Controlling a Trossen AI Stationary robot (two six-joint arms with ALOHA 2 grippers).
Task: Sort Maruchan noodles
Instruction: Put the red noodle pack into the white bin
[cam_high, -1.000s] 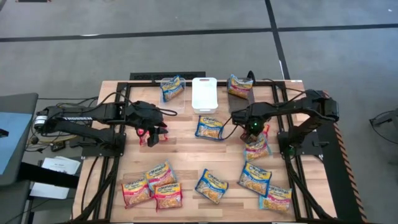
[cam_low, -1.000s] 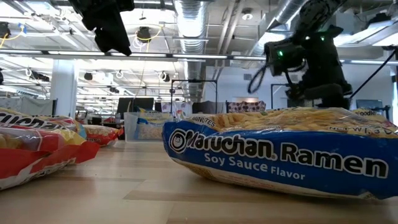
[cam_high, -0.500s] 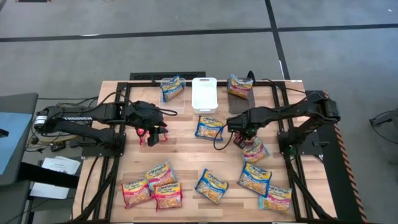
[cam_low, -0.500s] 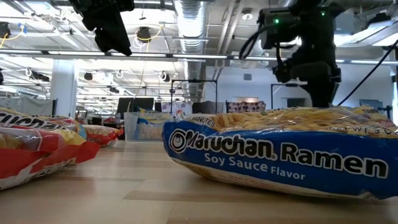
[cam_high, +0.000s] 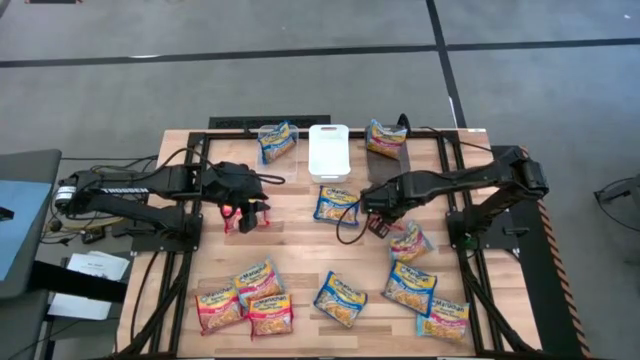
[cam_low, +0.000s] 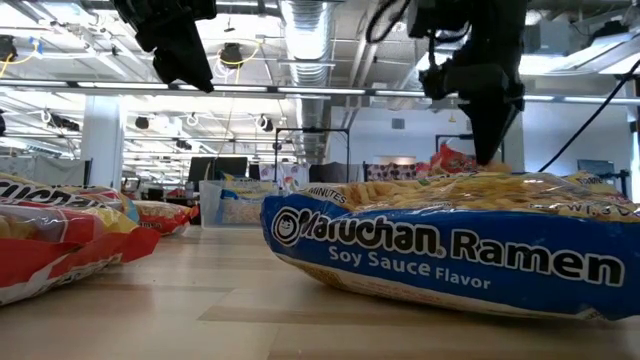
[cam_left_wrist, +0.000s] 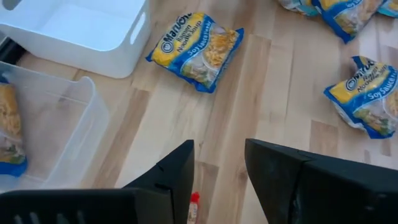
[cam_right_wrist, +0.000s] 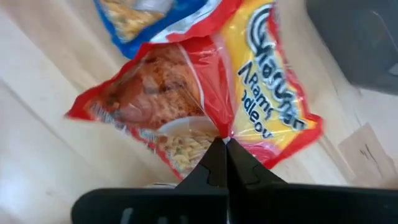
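High view: ramen packets lie scattered over the wooden table (cam_high: 300, 255), and the right gripper (cam_high: 378, 222) hangs mid-table, fingers pinched on a red packet (cam_high: 410, 240). Left wrist view: the left gripper (cam_left_wrist: 219, 163) stands partly open, empty, above bare wood near a blue packet (cam_left_wrist: 198, 48) and a white bin (cam_left_wrist: 93, 31).

At the tabletop's (cam_high: 300, 240) far edge three bins stand in a row, the white bin (cam_high: 328, 150) between two others, each of which seems to hold a packet (cam_high: 277, 139). One packet lies just before the white bin; most of the rest are spread along the near side.
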